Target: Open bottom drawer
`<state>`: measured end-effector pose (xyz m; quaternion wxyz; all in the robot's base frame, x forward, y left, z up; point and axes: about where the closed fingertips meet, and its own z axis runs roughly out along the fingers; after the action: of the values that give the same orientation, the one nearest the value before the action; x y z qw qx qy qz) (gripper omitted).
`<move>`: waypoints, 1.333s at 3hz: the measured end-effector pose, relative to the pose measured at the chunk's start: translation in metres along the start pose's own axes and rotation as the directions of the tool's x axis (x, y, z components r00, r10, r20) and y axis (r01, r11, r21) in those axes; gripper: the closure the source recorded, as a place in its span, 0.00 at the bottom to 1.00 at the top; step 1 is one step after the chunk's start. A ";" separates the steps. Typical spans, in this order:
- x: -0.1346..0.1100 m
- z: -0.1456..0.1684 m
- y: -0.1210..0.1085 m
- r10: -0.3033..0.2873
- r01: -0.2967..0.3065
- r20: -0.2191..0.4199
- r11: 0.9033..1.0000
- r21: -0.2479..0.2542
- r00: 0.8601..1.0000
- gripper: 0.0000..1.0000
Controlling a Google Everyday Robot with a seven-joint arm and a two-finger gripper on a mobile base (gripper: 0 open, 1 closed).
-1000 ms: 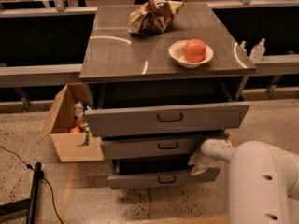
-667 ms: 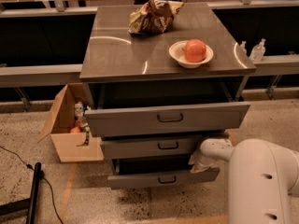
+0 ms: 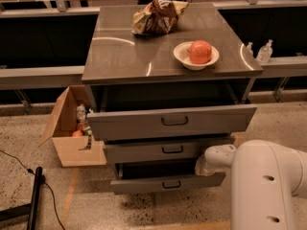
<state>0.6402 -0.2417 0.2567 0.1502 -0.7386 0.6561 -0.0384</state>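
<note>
Bottom drawer point(image 3: 168, 182), lowest of three grey fronts at lower middle, stands partly pulled out, its right end just left of the white arm point(image 3: 268, 186). The gripper point(image 3: 201, 168) sits at that end, mostly covered; its hold cannot be told. The drawer's long front runs left to right, facing the camera. A cardboard box point(image 3: 67, 145) stands on the speckled floor point(image 3: 144, 210) at left, and a bowl point(image 3: 184, 59) on the tabletop point(image 3: 124, 56).

A lab: steel cabinet point(image 3: 129, 56), claw point(image 3: 202, 166) beside bottom drawer point(image 3: 144, 184).
</note>
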 end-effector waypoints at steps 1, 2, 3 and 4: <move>0.003 0.006 -0.005 0.012 -0.011 -0.012 0.999 0.050 1.000 1.00; 0.006 0.016 -0.010 0.023 -0.022 -0.005 0.994 0.104 1.000 1.00; 0.009 0.029 -0.011 0.017 -0.017 0.000 0.990 0.142 1.000 1.00; 0.007 0.042 -0.011 -0.001 -0.002 0.016 0.983 0.183 1.000 1.00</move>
<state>0.6626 -0.2404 0.2186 0.2228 -0.7219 0.6486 -0.0924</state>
